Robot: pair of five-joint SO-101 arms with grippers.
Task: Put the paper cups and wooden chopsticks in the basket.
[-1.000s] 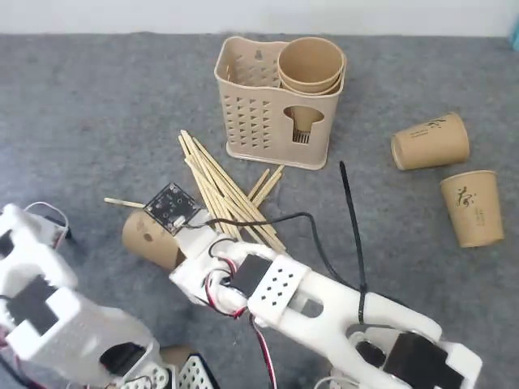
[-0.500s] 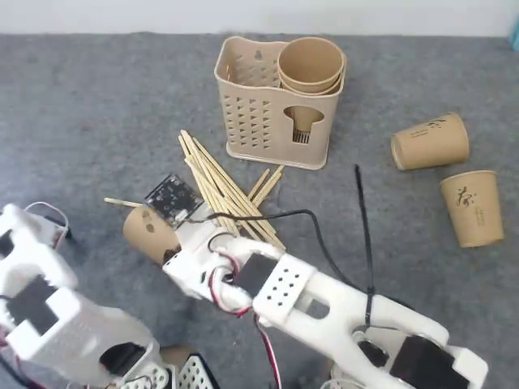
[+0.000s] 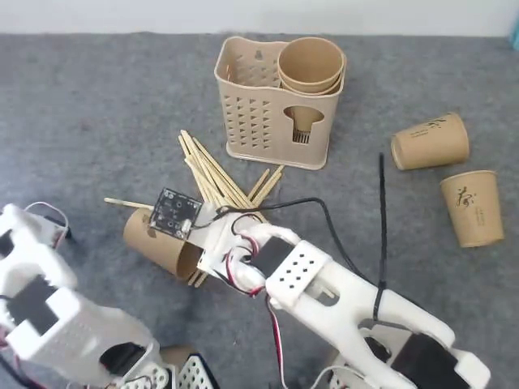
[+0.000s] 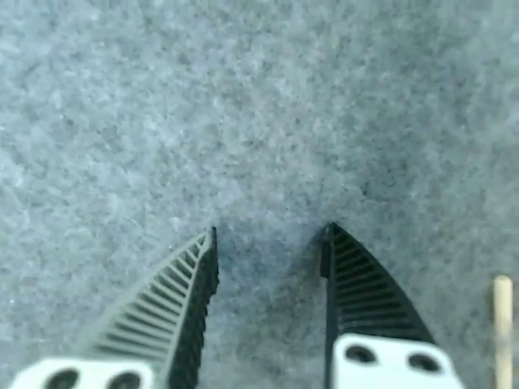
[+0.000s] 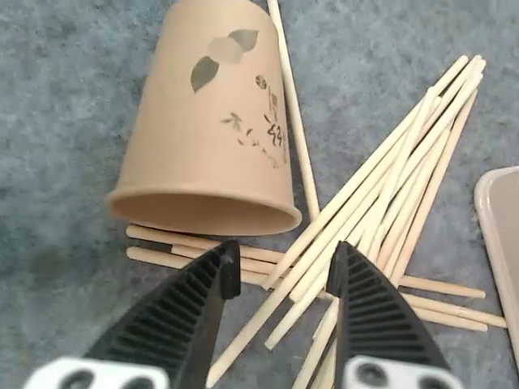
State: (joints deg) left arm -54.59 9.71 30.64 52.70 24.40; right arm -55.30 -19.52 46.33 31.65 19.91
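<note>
Lying on its side on the grey mat (image 3: 81, 121), the nearest cup (image 5: 207, 138) turns its mouth toward the right gripper (image 5: 284, 261), so its long axis runs straight away from the fingertips. The rim sits just ahead of them and, as far as I can tell, touches neither finger. The jaws stand partly open and hold nothing. Their gap looks narrower than the cup's mouth, so I judge a grasp would take the rim wall, with one finger inside, rather than span the body. Chopsticks (image 5: 381, 190) fan out beside the cup, and a few cross under its rim between cup and gripper, so a closing finger could catch one.

From above, this cup lies at the near left of the stick pile, well apart from the basket (image 3: 268, 109) at the far side, which holds stacked cups (image 3: 310, 63) in one compartment. A second cup (image 3: 430, 139) and a third cup (image 3: 472, 207) lie well off to the right.

The left gripper (image 4: 270, 235) is open and holds nothing. It points at bare mat with one stick end (image 4: 503, 324) beside it, so the right arm is the one lined up with the cup.
</note>
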